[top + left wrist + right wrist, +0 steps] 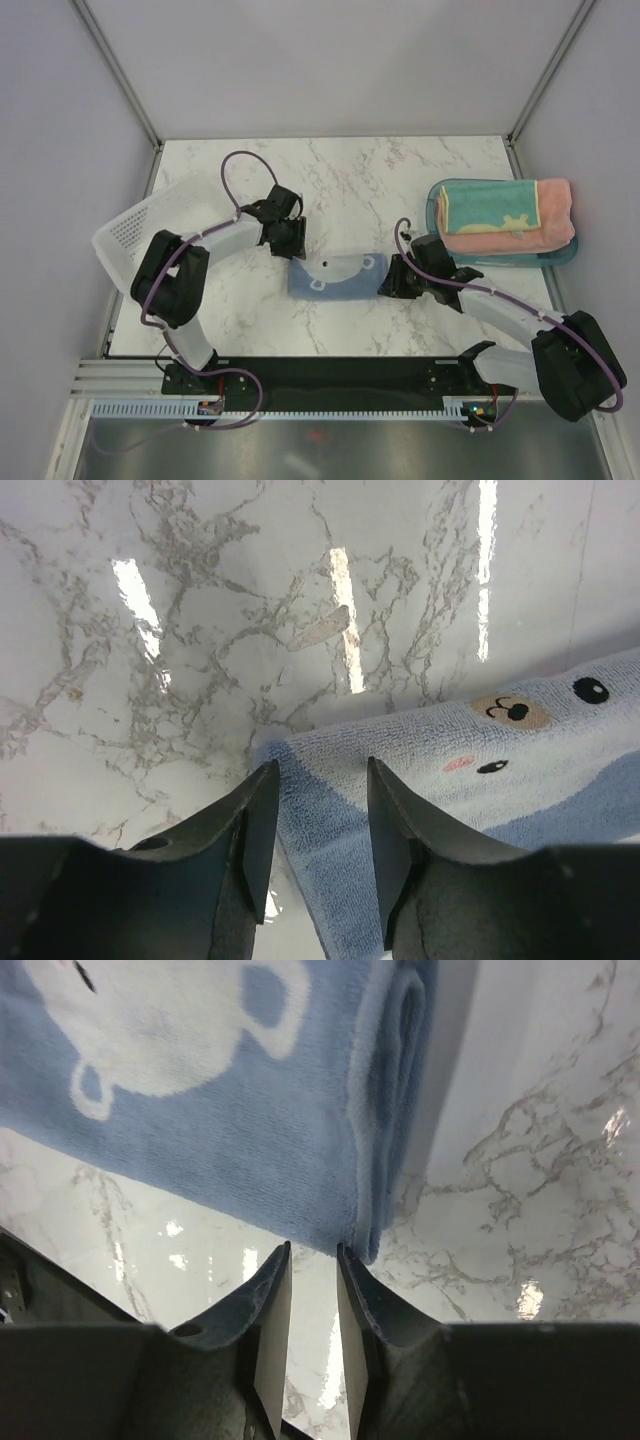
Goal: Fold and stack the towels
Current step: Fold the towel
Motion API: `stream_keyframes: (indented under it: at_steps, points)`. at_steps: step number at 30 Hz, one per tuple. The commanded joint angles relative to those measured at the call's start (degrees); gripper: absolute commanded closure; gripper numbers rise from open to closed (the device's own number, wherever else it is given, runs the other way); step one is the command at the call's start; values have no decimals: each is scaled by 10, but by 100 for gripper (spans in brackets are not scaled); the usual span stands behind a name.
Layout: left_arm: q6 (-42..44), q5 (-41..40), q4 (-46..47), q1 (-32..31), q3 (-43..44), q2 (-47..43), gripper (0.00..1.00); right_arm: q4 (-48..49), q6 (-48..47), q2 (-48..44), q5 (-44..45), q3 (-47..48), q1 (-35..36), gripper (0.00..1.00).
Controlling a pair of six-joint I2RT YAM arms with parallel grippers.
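Note:
A small blue-grey towel (338, 275) with a pale bear print lies folded at mid-table. My left gripper (291, 245) is open over its left corner (320, 810), fingers straddling the cloth edge. My right gripper (392, 281) is open just off the towel's right end (300, 1140), nothing between its fingers. A pale-yellow-and-teal towel (480, 215) and a salmon-pink towel (553, 222) lie folded and stacked in the teal tray (436, 205) at the right.
A white perforated basket (140, 225) stands angled at the left edge, beside my left arm. The marble table (380, 180) runs bare behind the towel. Grey walls enclose the table on three sides.

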Motion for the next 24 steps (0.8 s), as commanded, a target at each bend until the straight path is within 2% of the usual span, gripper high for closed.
stream_keyframes:
  at_steps: [1,6,8,12,17,24]
  points:
    - [18,-3,-24,1,37,-55,51,-26,-11,-32,27,55,2,66]
    - [14,18,-58,-1,18,-141,47,-41,-26,-15,46,116,2,65]
    - [-5,59,-47,-7,-5,-168,47,-40,-33,19,54,143,1,65]
    - [-54,100,16,-52,-121,-238,50,-5,-56,75,65,160,-7,65]
    - [-108,69,70,-66,-228,-256,51,31,-74,130,47,158,-22,65]
    - [-118,57,86,-67,-255,-249,52,60,-85,165,40,134,-33,65]
